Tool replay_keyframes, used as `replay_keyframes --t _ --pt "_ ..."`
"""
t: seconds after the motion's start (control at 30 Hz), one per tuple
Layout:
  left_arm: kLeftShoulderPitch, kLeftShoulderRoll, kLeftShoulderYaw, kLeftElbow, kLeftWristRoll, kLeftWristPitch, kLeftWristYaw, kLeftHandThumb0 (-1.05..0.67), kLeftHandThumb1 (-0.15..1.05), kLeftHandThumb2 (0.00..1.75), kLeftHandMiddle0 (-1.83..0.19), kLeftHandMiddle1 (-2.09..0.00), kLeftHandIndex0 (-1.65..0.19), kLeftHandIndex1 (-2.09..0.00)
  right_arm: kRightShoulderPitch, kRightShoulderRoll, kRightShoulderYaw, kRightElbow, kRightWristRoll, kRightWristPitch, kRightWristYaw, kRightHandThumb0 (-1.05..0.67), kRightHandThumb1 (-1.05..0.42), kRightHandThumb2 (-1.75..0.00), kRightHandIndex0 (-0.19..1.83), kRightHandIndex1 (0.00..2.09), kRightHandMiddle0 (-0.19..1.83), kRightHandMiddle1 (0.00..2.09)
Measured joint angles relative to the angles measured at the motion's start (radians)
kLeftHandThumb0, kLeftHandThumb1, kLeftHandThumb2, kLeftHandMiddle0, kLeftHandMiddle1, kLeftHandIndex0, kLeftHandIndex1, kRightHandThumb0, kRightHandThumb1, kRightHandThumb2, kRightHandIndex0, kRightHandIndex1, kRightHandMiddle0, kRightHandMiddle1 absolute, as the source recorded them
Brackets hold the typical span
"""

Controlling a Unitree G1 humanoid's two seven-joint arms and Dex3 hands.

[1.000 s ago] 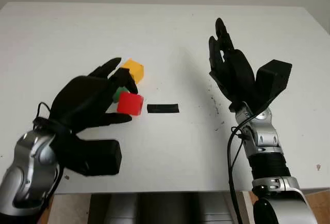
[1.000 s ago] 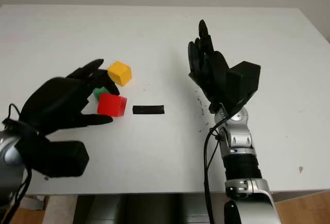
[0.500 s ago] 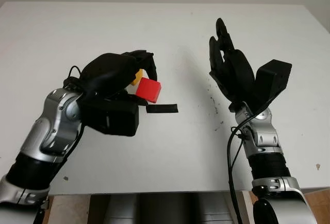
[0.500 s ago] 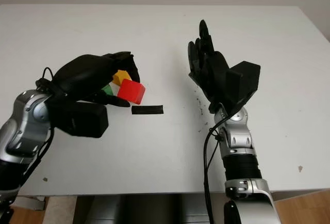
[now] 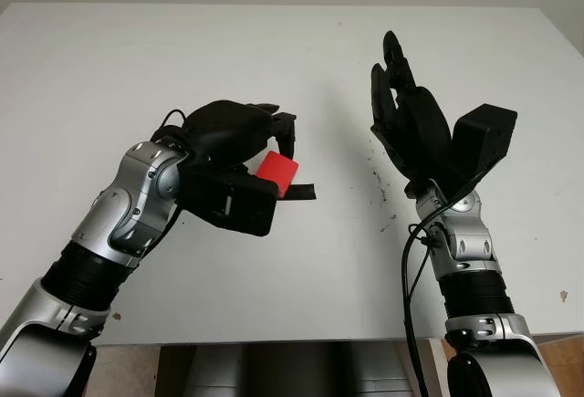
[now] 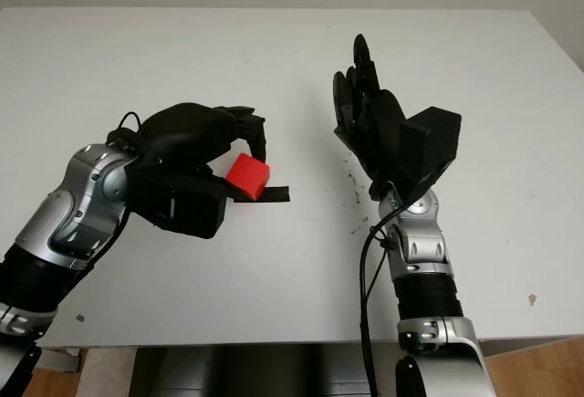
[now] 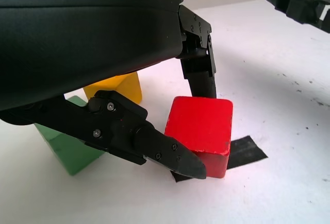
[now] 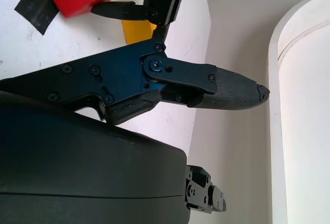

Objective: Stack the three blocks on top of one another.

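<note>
The left hand (image 5: 239,137), at nine o'clock, curls its fingers (image 7: 198,74) in a grasp, while the right hand (image 5: 406,128), at three o'clock, stands raised and open.

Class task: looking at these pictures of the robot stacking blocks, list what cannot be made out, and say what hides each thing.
- Yellow block: mostly behind the left hand in the left wrist view.
- Green block: partly covered by a finger there.
- Tape: its left end is under the red block.
- Right hand, open, raised.
</note>
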Motion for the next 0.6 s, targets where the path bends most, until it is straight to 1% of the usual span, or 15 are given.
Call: replay_keyframes --t 0.27,0.4,0.6 --pt "-0.006 -0.001 -0.02 0.0 0.004 -0.027 -0.019 -0.36 1.01 0.05 -0.06 -0.05 -0.26 -1.63 0.0 0.003 0.0 -0.008 0.0 0.0 -0.008 -0.78 -1.05 -0.61 -0.19 0.0 -0.19 0.0" --pt "-0.006 -0.004 -0.023 0.0 0.002 -0.032 -0.021 -0.36 1.0 0.05 -0.06 -0.05 -0.28 -1.62 0.0 0.004 -0.001 -0.017 0.003 0.0 -0.009 -0.77 -1.05 -0.61 -0.19 0.0 -0.19 0.0" --pt "-0.006 -0.012 -0.033 0.016 0.029 -0.056 0.02 -0.33 1.0 0.05 -0.08 -0.06 -0.28 -1.61 0.002 0.008 -0.002 -0.017 0.004 0.0 -0.012 -0.76 -1.05 -0.6 -0.19 0.0 -0.19 0.0"
